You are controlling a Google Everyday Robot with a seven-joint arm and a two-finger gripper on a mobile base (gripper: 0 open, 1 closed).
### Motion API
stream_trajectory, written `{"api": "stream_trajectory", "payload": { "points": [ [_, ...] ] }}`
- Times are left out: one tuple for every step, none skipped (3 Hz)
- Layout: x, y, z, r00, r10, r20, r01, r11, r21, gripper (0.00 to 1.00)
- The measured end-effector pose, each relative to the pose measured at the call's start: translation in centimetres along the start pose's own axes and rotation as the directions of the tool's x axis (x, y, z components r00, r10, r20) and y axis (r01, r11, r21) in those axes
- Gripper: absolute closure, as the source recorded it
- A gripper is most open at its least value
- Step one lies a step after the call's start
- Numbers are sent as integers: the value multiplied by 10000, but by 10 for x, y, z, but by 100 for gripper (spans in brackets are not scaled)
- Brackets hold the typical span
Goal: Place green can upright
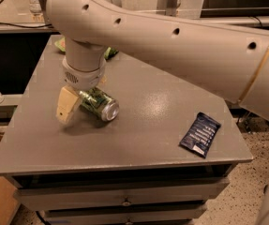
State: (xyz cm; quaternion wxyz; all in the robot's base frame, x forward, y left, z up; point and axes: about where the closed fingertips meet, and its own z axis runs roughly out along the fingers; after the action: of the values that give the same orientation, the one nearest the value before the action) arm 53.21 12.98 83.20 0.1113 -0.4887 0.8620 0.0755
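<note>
The green can [100,106] lies on its side on the grey table [138,139], left of the middle, with its silver end facing front right. My gripper [73,108] hangs from the big cream arm and is down at the can's left end, right against it. The wrist hides the can's far side. I cannot tell whether the can rests fully on the table.
A dark blue snack packet [199,134] lies flat near the table's front right corner. A green snack bag [108,53] peeks out behind the arm at the back of the table. The table's front edge has drawers below it.
</note>
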Motion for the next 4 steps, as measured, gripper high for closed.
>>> {"api": "stream_trajectory", "payload": {
  "points": [
    [7,-9,-4,9997,187,-179,-182,9995,266,41],
    [21,-17,-13,9989,383,-273,-368,9979,534,64],
    [32,-24,-32,9982,598,42,-599,9958,686,87],
    [35,-28,-63,9905,573,1252,-639,9967,496,100]
  ]
}}
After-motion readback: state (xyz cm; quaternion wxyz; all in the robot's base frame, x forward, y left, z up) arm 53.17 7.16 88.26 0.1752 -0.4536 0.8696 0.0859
